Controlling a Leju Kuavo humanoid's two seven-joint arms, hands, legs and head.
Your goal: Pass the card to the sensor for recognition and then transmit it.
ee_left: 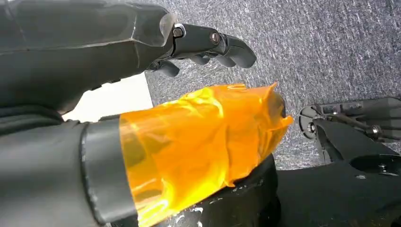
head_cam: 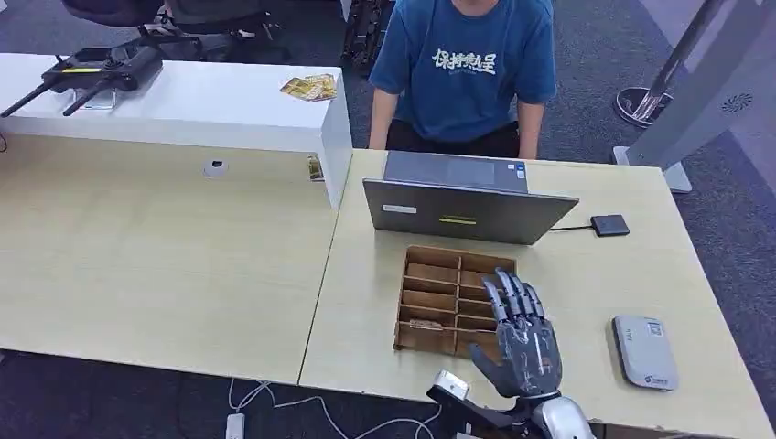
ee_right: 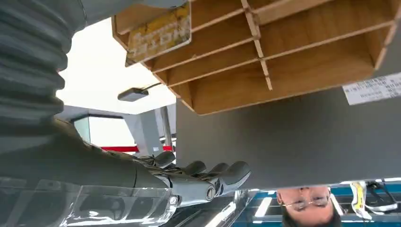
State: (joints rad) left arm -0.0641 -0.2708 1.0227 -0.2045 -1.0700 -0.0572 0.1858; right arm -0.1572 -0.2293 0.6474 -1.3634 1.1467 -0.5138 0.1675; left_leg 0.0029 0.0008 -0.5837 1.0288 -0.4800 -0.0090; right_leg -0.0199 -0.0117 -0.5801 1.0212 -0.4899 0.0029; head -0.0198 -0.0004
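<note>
A: Progress? Where is the yellow printed card [head_cam: 426, 324]?
B: Unpicked, lying in the wooden slotted organiser [head_cam: 430, 340] on the worktop [head_cam: 586, 302]. Right hand [head_cam: 522, 340] hovers spread, empty. Grey card sensor [head_cam: 644, 351] untouched; everything left.

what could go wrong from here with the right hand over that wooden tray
The right hand hovers open over the wooden divider tray, while the card lies low in a narrow slot; the fingers may struggle to pinch it or shove the tray. The laptop stands right behind the tray, so reaching forward risks bumping its lid.
</note>
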